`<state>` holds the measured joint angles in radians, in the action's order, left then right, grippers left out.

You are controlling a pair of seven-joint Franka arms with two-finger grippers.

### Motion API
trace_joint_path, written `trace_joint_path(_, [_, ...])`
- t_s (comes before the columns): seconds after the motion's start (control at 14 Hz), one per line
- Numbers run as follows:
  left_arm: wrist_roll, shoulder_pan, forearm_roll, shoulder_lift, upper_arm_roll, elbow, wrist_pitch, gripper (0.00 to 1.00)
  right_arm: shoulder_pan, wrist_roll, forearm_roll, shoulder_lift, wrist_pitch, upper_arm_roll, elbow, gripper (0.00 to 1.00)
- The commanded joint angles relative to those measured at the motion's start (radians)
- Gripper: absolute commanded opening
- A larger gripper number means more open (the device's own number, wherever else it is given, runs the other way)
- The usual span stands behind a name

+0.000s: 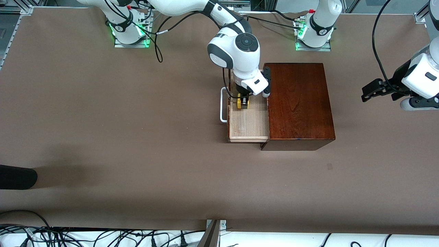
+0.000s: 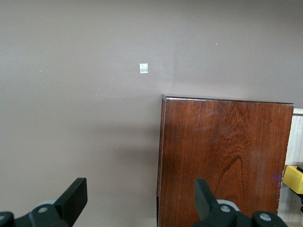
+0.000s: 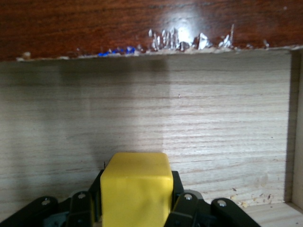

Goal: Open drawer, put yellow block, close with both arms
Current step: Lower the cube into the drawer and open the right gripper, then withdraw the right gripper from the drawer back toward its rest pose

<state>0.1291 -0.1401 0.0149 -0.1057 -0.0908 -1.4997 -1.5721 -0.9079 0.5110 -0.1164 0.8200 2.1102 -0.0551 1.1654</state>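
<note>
The drawer (image 1: pixel 247 127) stands pulled out of the dark mahogany box (image 1: pixel 298 103), its white handle (image 1: pixel 223 104) pointing toward the right arm's end of the table. My right gripper (image 1: pixel 242 102) reaches down into the pale tray, shut on the yellow block (image 1: pixel 239 103). In the right wrist view the block (image 3: pixel 136 189) sits between the black fingers (image 3: pixel 177 194) over the tray's wooden floor (image 3: pixel 189 118). Whether it touches the floor I cannot tell. My left gripper (image 1: pixel 367 92) waits open above bare table at the left arm's end, with the box (image 2: pixel 227 156) ahead of it.
A dark rounded object (image 1: pixel 17 176) pokes in at the table's edge at the right arm's end, near the front camera. Loose cables (image 1: pixel 103 236) run along the front edge. A small pale mark (image 1: pixel 329 166) lies on the tabletop nearer the camera than the box.
</note>
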Motion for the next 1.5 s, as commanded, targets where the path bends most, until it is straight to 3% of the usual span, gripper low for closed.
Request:
trace_joint_path(0.0, [0.006,0.004,-0.013,0.001,0.003,0.012,0.0,1.0,-0.009,-0.011,-0.009,0.001,0.011,0.006,0.005,0.44])
trace_joint_path(0.07, [0.006,0.004,-0.013,0.001,0.003,0.012,0.0,1.0,-0.009,-0.011,-0.009,0.001,0.008,0.006,0.005,0.52])
trace_joint_path(0.14, [0.006,0.005,-0.013,0.001,0.003,0.012,-0.002,1.0,-0.009,-0.011,-0.009,-0.001,0.007,0.006,0.004,0.99])
trace_joint_path(0.43, [0.006,0.004,-0.013,0.001,0.003,0.012,-0.002,1.0,-0.009,-0.014,-0.008,-0.007,-0.001,0.006,0.0,1.0])
trace_joint_path(0.86, [0.006,0.004,-0.013,0.001,0.003,0.012,-0.002,1.0,-0.032,-0.051,-0.002,-0.039,-0.255,0.004,-0.121,1.0])
trace_joint_path(1.43, [0.006,0.004,-0.012,0.001,0.003,0.012,-0.016,1.0,0.118,-0.045,0.11,-0.191,-0.41,0.017,-0.115,1.0])
